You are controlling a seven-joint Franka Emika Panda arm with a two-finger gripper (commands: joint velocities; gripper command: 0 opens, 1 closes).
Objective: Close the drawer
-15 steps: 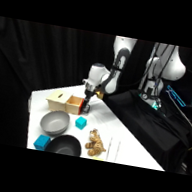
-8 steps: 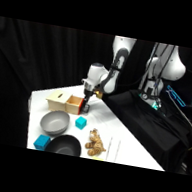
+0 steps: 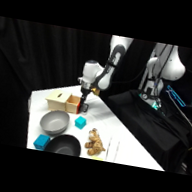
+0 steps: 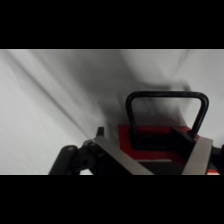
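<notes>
The drawer (image 3: pixel 74 103) is sticking out of its pale box (image 3: pixel 58 99), partly open. Its red front (image 4: pixel 150 145) is carrying a dark loop handle (image 4: pixel 166 112).

Dim, soft-focus views; dark backdrop, diagonal shadows.

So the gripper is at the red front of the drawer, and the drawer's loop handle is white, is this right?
Not quite. The gripper is at the red front of the drawer, but the loop handle is dark, nearly black, not white. The wrist view shows it standing out from the red front against the white table.
</notes>
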